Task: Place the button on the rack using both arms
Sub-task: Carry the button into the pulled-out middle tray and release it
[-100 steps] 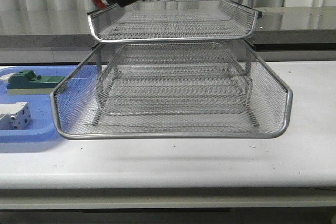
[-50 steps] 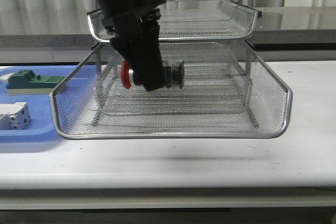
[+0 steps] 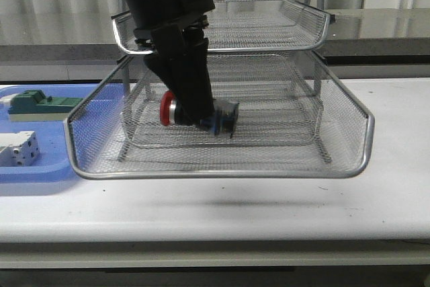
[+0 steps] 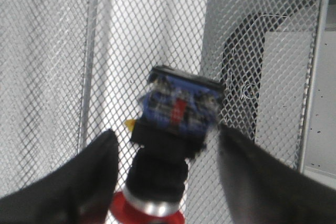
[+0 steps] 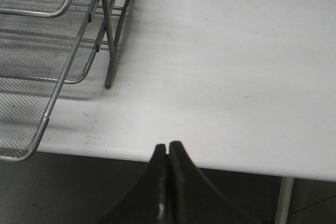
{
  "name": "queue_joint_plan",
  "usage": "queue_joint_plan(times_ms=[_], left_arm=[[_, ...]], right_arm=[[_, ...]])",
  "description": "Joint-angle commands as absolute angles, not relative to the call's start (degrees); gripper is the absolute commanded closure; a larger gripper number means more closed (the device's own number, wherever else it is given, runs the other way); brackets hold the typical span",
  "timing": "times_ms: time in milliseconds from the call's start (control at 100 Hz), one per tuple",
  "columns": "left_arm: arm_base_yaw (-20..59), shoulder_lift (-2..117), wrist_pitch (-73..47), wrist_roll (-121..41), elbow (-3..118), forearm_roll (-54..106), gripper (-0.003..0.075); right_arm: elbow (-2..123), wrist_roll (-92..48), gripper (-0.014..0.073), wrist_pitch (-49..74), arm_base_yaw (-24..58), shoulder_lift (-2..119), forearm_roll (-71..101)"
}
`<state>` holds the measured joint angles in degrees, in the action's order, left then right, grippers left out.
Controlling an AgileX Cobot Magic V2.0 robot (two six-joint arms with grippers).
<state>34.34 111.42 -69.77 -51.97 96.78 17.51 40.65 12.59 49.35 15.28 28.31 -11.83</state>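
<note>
The silver two-tier wire rack [image 3: 349, 126] stands mid-table. My left gripper [image 3: 201, 120] reaches down in front of the top tier, inside the wide bottom tray's front wall. The button [image 3: 222, 115] lies between its fingers, red cap to the left, blue-black body tilted down to the right. In the left wrist view the button [image 4: 178, 108] is blurred, with mesh [image 4: 52, 51] behind it. The left gripper [image 4: 165, 135] is open there, with gaps on both sides of the button. My right gripper [image 5: 168, 148] is shut and empty over the table's front edge, beside the rack's leg [image 5: 107, 51].
A flat blue tray [image 3: 40, 166] at the left holds a green block [image 3: 37, 104] and a white terminal block [image 3: 19, 149]. White table [image 3: 269, 206] runs in front of the rack and to its right [image 5: 236, 51].
The left arm came down in front of the rack with the button. In the last half second the button dropped a little and tilted, body end down, and the fingers now stand apart from it.
</note>
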Motion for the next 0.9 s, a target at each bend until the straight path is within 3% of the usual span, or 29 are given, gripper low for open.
queue_joint_plan(times_ms=[0,280,670,890], left_arm=[[34.68,108.20,-69.56,-51.40,98.57,19.42,0.0209],[34.68,107.15,-70.73,-51.40,98.57,20.35,0.0206],[33.85,95.35,-72.29,-45.97,98.57,15.18,0.0209],[27.16,88.53,-71.52,-38.62,98.57,10.32,0.0230]], right_arm=[[42.65,12.56,0.0701,45.93,14.96,28.41,-13.18],[42.65,12.56,0.0701,45.93,14.96,28.41,-13.18],[42.65,12.56,0.0701,45.93,14.96,28.41,-13.18],[42.65,12.56,0.0701,45.93,14.96,28.41,-13.18]])
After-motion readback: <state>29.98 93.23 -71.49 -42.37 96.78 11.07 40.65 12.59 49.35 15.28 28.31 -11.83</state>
